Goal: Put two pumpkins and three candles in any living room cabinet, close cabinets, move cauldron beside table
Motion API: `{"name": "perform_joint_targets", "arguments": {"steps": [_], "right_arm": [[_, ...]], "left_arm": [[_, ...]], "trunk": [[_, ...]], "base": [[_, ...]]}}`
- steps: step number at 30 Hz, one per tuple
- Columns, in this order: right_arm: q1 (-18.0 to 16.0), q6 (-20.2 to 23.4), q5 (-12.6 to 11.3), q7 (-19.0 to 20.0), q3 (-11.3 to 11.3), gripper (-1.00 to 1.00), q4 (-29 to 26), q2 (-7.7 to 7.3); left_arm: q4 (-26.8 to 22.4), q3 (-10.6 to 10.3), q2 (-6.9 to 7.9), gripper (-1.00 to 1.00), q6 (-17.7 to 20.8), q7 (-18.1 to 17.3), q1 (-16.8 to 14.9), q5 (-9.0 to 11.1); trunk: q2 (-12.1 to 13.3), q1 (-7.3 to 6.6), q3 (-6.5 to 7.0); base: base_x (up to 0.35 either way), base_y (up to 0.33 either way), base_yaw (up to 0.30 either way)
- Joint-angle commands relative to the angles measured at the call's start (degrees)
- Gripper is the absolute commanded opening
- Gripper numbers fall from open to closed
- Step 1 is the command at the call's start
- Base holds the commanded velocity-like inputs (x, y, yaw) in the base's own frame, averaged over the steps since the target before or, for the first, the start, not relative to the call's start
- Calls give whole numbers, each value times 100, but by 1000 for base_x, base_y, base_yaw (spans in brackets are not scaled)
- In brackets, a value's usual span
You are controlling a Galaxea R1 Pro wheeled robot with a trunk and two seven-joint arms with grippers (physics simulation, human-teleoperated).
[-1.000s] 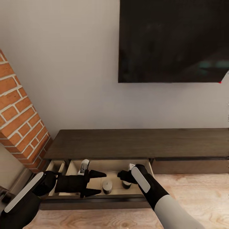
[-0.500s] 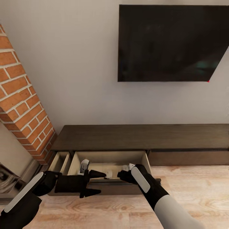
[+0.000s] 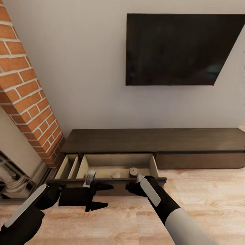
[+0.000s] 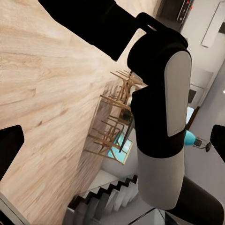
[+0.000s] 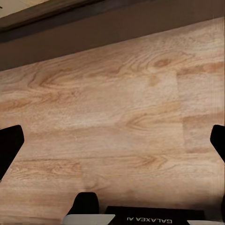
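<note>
The long dark-brown cabinet (image 3: 153, 140) stands against the wall with its left drawer (image 3: 117, 166) pulled out. Two beige candles (image 3: 116, 174) (image 3: 132, 171) stand upright inside on the pale drawer floor. My left gripper (image 3: 109, 195) hovers open over the floor just in front of the drawer, fingers spread wide in the left wrist view (image 4: 112, 145). To its right, my right gripper (image 3: 131, 188) is also in front of the drawer's front panel, open above bare floor (image 5: 112, 145). The pumpkins, the cauldron and the table are out of view.
A brick column (image 3: 27, 92) rises at the left, with a narrow open compartment (image 3: 68, 166) of the cabinet beside it. A dark TV (image 3: 182, 49) hangs on the wall above. Light wood floor (image 3: 204, 197) stretches to the right. Wooden chairs (image 4: 117, 122) show behind my right arm.
The whole view has pulled back from the cabinet: the drawer now lies farther away and both candles show inside it. Both arms keep their pose, grippers still open.
</note>
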Motion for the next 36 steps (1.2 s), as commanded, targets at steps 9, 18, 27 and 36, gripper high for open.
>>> {"name": "perform_joint_targets", "arguments": {"steps": [9,18,27,36], "right_arm": [[-4,0,-60,-53,14,100,1,-9],[-4,0,-60,-51,5,100,-6,-27],[-4,-8,-52,-60,28,100,5,-9],[-4,-7,-60,-59,23,100,45,-8]], "left_arm": [[35,7,3,100,-15,82,-5,61],[53,121,7,100,-52,123,-5,-401],[161,147,0,100,-84,167,-8,-983],[501,607,12,100,-77,134,-12,-1254]], "trunk": [[-3,-4,-5],[-284,150,-131],[-645,348,-292],[-1006,546,-454]], "base": [[-316,0,0],[-204,0,0],[-120,0,0],[-119,0,0]]}}
